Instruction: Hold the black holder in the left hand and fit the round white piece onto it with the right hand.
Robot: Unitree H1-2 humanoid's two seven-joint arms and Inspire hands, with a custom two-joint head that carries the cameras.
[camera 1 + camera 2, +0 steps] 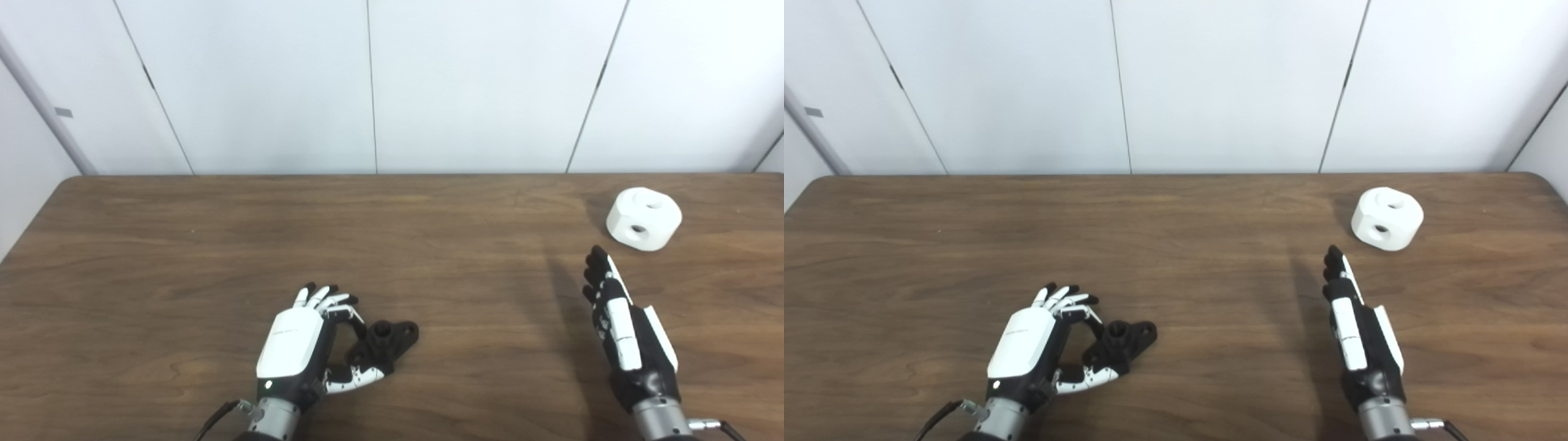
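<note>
On the dark wood-grain bench (184, 245) the black holder (384, 344) lies near the front edge, just right of the left hand (294, 352). That hand sits with its white back turned up and its fingers (318, 298) curled loosely over the holder's left end, while the thumb reaches along the near side of the holder and appears to touch it; the holder rests flat on the wood, and whether the hand truly grips it cannot be told from either eye view. The holder shows a raised round socket on top and a small hole through its right lobe. The round white piece (644, 218) sits far off to the right, toward the back of the bench, a chunky rounded block with one hole in its top face and another in the side facing the camera. The right hand (625, 327) is near it but apart, edge-on with its fingers (597, 263) straight, spread from the thumb and pointing past the left side of the white piece, holding nothing. Behind the bench stands a plain white panelled wall (478, 86).
</note>
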